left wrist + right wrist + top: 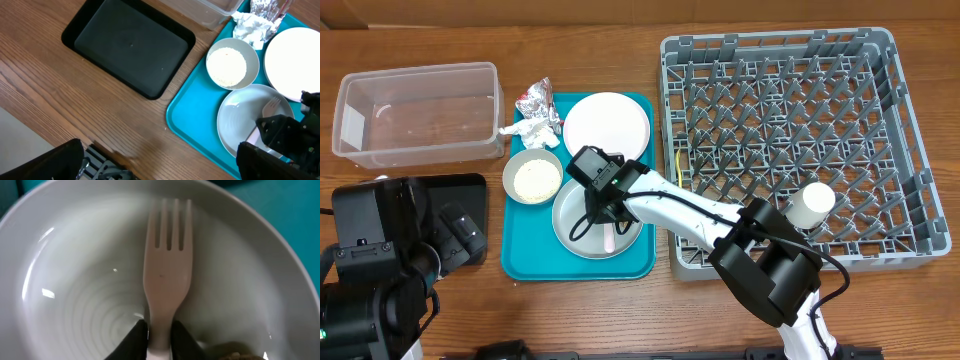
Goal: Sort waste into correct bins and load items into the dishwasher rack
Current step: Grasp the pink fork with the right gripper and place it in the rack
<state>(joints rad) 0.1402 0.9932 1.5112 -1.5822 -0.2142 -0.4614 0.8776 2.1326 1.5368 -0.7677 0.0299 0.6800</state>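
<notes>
My right gripper (pixel 601 196) hangs low over the round grey plate (pixel 570 228) on the teal tray and is shut on the handle of the pale pink fork (pixel 167 265). The fork's tines lie flat in the plate (pixel 75 280). A small brown scrap (pixel 235 353) shows at the plate's edge beside the jaws (pixel 160 336). The grey bowl (pixel 533 178) holds white grains. Foil wrapper (pixel 536 98) and tissue (pixel 528 130) lie at the tray's top left, beside the white plate (pixel 608 125). My left gripper (pixel 461 234) is open and empty over the black tray (pixel 127 47).
The clear tub (pixel 420 115) stands at the back left. The grey rack (pixel 780 140) fills the right side, holding a white cup (pixel 812 203) and a yellow spoon (pixel 681 168) at its left wall. The teal tray (pixel 520 262) lies between the black tray and the rack.
</notes>
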